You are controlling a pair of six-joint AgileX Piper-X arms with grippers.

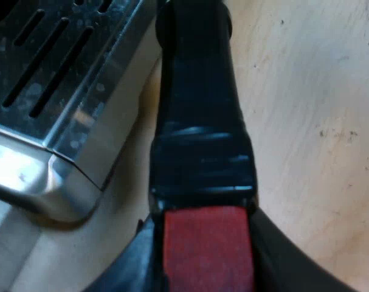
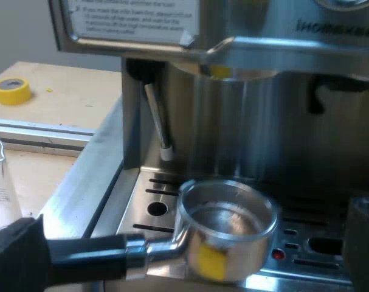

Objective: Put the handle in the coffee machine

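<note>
- Firmly clamped, the left gripper (image 1: 208,258) presses its black fingers (image 1: 129,267) against both sides of the red end (image 1: 208,243) of the handle (image 1: 199,121).
- From that grip the handle reaches out over the pale wooden desk (image 1: 312,121), just beside a corner of the drip tray (image 1: 56,91).
- Its dark part is glossy and widens toward the red end, with a band that looks wrapped. The red end itself is matt and square-cut.
- From the right wrist, the holder (image 2: 227,225) sits level at the front of the coffee machine (image 2: 251,121), its round cup over the drip tray and under the machine's head, not locked in. I cannot tell whether it touches the tray.
- That cup is bright steel, open upward and shiny inside, with a yellow patch (image 2: 211,261) on its outer wall.
- Long slots cut the tray's brushed metal, and its corner is rounded.
- A thin steam pipe (image 2: 157,121) hangs down near the cup.
- A dark part of the right gripper (image 2: 363,243) shows near the tray; apart or together, I cannot tell.
- A yellow roll of tape (image 2: 12,90) lies flat near an edge of the desk.
- A clear measuring glass (image 2: 2,188) stands beside the machine.
</note>
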